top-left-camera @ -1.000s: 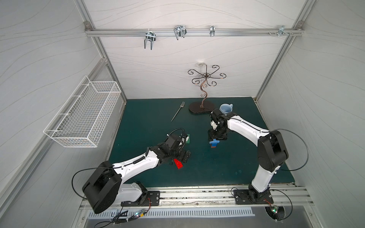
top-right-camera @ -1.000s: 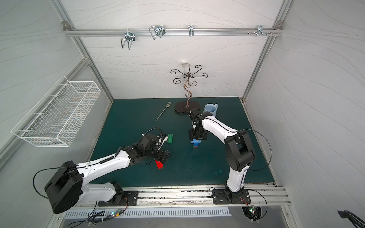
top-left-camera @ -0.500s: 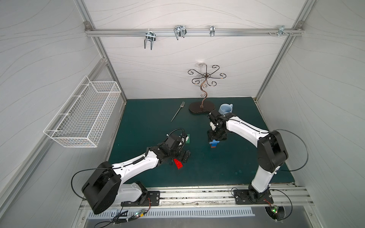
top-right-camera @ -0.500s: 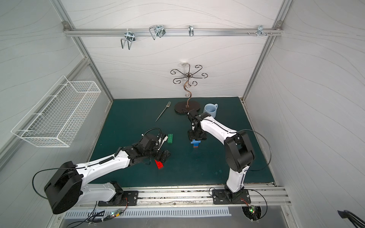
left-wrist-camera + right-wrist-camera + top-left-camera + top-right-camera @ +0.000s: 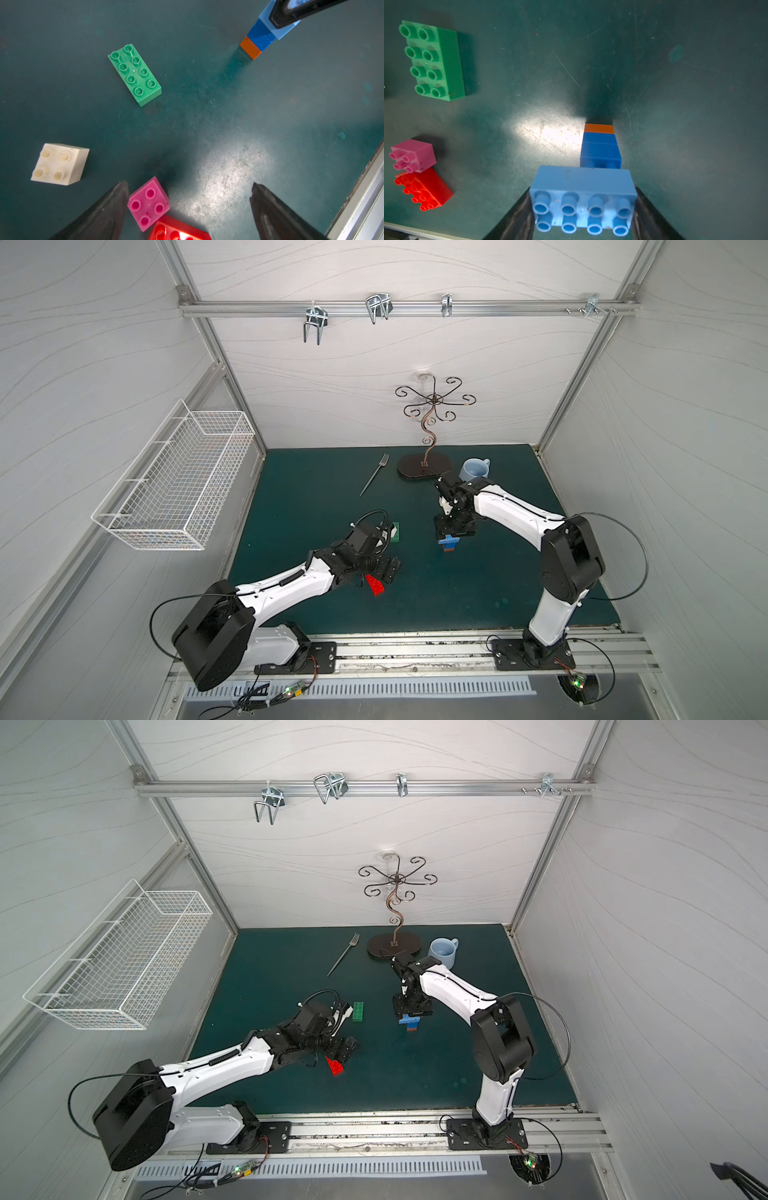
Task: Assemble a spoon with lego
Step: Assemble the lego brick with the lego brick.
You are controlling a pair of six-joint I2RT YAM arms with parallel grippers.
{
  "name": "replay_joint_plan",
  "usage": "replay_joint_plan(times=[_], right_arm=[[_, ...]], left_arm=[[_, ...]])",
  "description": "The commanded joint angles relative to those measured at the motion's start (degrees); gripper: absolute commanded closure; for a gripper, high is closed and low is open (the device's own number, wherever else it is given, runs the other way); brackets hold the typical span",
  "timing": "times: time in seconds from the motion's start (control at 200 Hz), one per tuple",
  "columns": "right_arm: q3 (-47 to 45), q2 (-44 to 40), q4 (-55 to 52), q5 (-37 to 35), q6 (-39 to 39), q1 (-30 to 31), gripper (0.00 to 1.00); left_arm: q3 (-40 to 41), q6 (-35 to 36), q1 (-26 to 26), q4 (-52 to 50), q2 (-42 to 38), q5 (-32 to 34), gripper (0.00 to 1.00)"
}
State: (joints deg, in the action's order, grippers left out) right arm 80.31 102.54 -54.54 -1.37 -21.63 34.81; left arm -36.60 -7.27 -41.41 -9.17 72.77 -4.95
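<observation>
Plastic bricks, glossy, studded and square-edged, sit on the scuffed dark-green table [image 5: 457, 597]. Just right of centre in both top views the right arm bends steeply down, its end effector [image 5: 454, 529] clamped on the long light-blue brick [image 5: 583, 187] that caps the upright spoon stem [image 5: 410, 1023]. The orange brick [image 5: 599, 128] is lowest, with two blue bricks [image 5: 600, 149] above it. The left arm reaches low, its end effector [image 5: 189, 187] spread wide over the pink brick [image 5: 148, 202] beside the red brick [image 5: 375, 585]. The green brick [image 5: 135, 74] and cream brick [image 5: 59, 164] lie apart.
</observation>
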Motion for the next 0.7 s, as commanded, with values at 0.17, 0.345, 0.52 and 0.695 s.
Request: replay_joint_plan(times=[0.17,0.345,0.52,0.695], right_arm=[[1.1,-0.3,-2.7,-1.6,-0.5,-0.1,0.38],[-0.2,-0.4,-2.1,-1.9,-0.3,-0.8,0.38],[-0.8,0.3,-1.1,-1.1,0.1,-1.1,0.38],[-1.2,1.0,-0.7,-0.9,0.7,-1.1,0.38]], left_arm=[[-0.1,0.0,-0.2,0.9,-0.5,0.3,0.03],[-0.2,-0.1,-0.2,0.9,-0.4,0.4,0.03],[-0.2,0.0,-0.3,0.9,-0.4,0.4,0.03],[-0.2,0.0,-0.3,0.8,-0.2,0.4,0.03]])
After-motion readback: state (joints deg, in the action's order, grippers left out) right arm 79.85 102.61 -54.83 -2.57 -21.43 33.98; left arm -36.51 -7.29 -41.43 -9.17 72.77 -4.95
